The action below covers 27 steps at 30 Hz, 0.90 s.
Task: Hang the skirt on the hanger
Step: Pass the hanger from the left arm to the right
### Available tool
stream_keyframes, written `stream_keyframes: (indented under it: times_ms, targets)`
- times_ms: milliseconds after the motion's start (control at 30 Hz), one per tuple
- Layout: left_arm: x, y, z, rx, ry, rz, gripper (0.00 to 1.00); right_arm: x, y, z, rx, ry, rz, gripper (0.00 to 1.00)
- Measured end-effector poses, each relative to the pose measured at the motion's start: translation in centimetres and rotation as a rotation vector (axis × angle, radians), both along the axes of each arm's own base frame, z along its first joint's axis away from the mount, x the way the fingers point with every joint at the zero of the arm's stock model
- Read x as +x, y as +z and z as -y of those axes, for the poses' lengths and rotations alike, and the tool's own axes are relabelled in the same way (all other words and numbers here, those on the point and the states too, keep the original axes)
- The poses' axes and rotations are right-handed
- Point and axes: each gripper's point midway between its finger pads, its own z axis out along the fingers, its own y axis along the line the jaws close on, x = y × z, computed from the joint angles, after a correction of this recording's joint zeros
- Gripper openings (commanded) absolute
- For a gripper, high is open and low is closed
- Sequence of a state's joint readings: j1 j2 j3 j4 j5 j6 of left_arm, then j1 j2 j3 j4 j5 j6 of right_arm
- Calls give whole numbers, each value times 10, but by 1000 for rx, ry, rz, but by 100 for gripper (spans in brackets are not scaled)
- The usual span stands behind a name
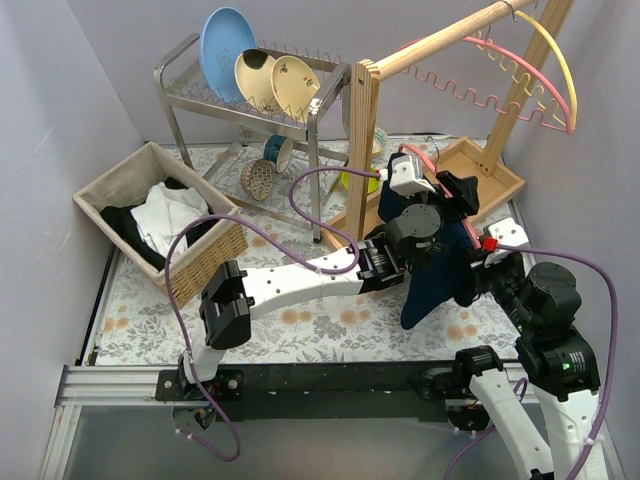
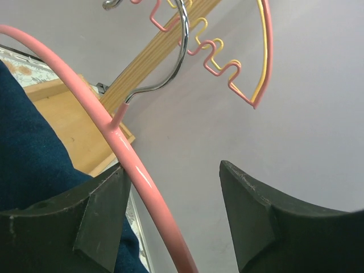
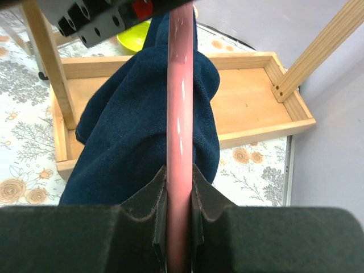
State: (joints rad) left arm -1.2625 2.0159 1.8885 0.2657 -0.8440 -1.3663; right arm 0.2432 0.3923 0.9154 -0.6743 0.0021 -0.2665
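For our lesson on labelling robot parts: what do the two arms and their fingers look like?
The left arm and right arm have white links between chunky, round black joints. A purple cable loops loosely along each. A white block sits at each wrist. The fingers are dark, matte, wedge-shaped pieces.

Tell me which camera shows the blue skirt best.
Right wrist: the skirt is large and sharp, showing on both sides of the pink hanger. The top view shows it hanging, partly hidden; the left wrist catches only one edge.
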Motion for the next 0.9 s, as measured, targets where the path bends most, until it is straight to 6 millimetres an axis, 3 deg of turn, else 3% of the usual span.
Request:
stream_keyframes:
  times_ms: [67,233,467,733,900]
  targets:
    - [-3,5,-2,4,-13,8,63,-1,1,-2,10,9,5,1]
    - [-7,9,-11,18,-23,19,80,-5,1,-6,23,36,4,1]
    - [-11,2,-16,58,-37,21,97,-9,-5,-10,28,60,-25,1]
    - [-18,-2,-16,113,-99,4,98,-10,-2,-12,33,67,-49,1]
    - [-31,7,-32,95,-147,-18,98,-8,4,-11,35,62,-49,1]
